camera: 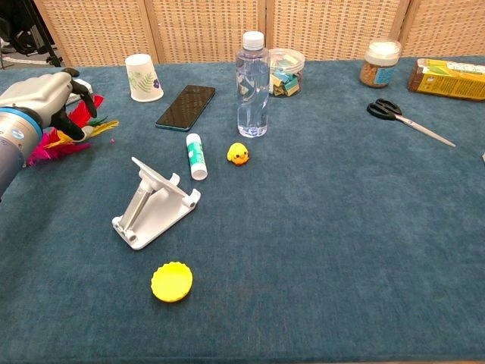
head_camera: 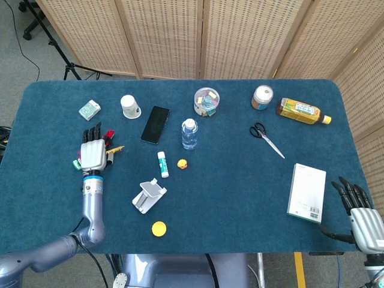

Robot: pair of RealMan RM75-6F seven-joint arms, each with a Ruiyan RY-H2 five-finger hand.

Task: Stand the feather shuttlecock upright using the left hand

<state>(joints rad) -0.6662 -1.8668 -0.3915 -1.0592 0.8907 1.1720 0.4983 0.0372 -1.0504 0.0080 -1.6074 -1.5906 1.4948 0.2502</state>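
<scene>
Left hand over the lying shuttlecock

The left hand [head_camera: 93,155] covers the feather shuttlecock [camera: 76,130] at the table's left; grip unclear. Only the head view shows the right hand [head_camera: 363,219], fingers spread, holding nothing.

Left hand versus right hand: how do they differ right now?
The left hand is over the table, above the lying feather shuttlecock; the right hand is above the table's near right corner, beside the white box. The left hand appears in both views, the right only in the head view. Neither plainly holds anything.
</scene>
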